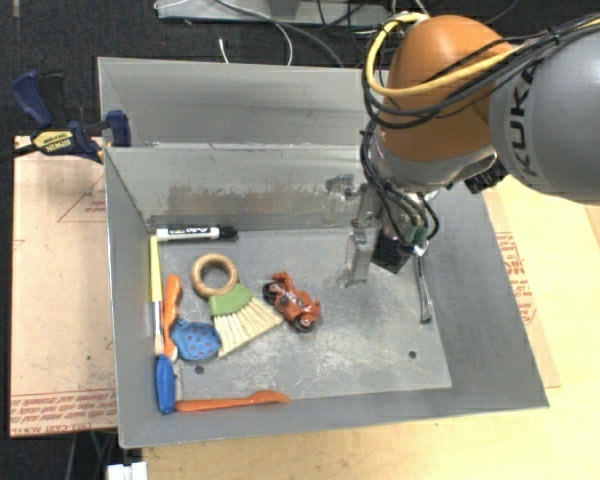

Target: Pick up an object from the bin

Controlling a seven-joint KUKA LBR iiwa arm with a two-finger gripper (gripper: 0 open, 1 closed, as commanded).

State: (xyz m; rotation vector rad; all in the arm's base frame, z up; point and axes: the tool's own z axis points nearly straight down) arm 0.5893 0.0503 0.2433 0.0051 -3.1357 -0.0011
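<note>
pincer hangs wide and empty over bare bin floor; small orange toy car lies nearest, mid-floor. best shift over it, straddle its narrow width, then close.

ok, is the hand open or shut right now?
Open. The hand has its two fingers spread apart above the floor of the bin, with nothing between them; the red-orange toy car lies clear of them.
</note>
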